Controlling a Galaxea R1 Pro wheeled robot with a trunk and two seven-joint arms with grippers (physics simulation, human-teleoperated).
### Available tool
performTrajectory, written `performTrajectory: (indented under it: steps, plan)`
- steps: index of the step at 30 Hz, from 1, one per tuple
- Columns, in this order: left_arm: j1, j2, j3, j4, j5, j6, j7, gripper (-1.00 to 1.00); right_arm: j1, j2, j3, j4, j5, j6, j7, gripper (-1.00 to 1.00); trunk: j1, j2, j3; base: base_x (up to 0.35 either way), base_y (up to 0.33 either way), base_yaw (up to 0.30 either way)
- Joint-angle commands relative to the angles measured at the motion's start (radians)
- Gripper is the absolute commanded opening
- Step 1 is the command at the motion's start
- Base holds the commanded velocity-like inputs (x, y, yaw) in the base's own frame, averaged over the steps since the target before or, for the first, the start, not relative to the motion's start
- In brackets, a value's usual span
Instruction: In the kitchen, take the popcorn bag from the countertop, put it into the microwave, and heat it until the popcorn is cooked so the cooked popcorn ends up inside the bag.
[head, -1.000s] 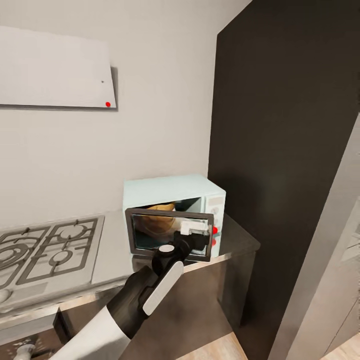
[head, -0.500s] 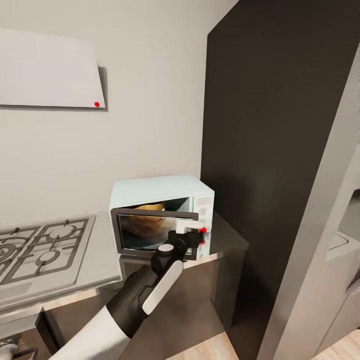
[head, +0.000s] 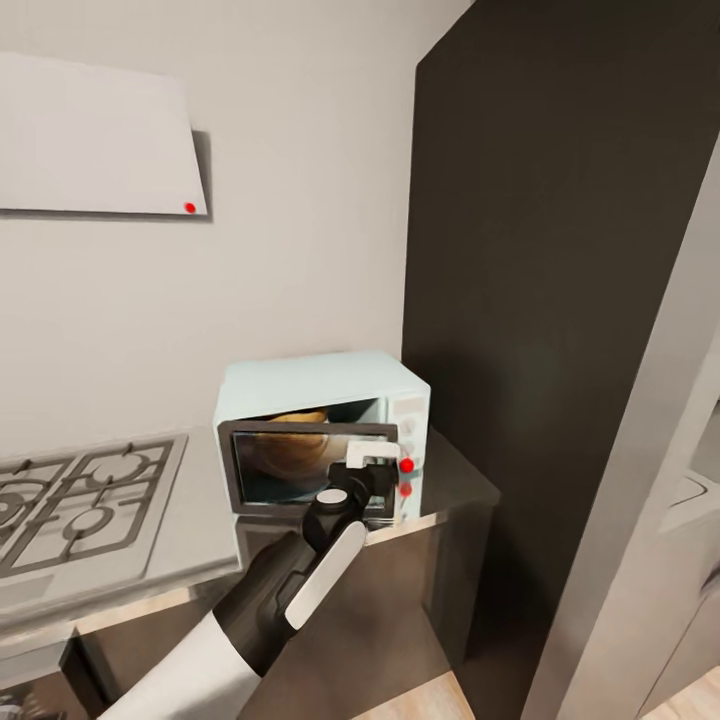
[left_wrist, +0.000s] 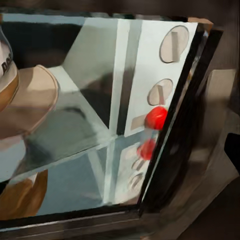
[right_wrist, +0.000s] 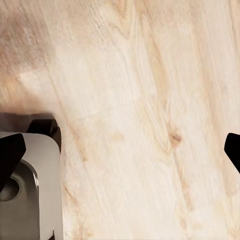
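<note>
The left gripper (head: 378, 470) was up against the free edge of the microwave (head: 325, 385) door (head: 300, 465), beside the control panel with its 2 red dots, though I couldn't tell whether its fingers were apart or together. The door stood ajar, and the tan bag (head: 290, 418) sat inside the microwave, which stood on the grey countertop (head: 205, 500) next to the hob (head: 80, 505). The right gripper (right_wrist: 120, 150) hung open over the pale wood floor (right_wrist: 150, 100), its 2 dark fingertips (right_wrist: 10, 152) well apart.
</note>
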Motion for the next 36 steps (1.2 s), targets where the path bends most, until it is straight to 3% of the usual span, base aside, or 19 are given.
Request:
performTrajectory:
  steps: [1,36]
  plan:
    - [-0.001,0.0,-0.001,-0.001,0.006,0.003,0.01,1.0,-0.001,-0.001,-0.008,0.002,0.008,0.0,0.002,1.0,0.001,-0.001,-0.001,0.258,0.0,0.0]
    - [-0.001,0.0,-0.001,-0.01,0.012,0.003,0.01,1.0,-0.001,-0.001,-0.009,0.002,0.008,0.0,0.002,1.0,0.001,-0.001,-0.001,0.148,0.0,0.0]
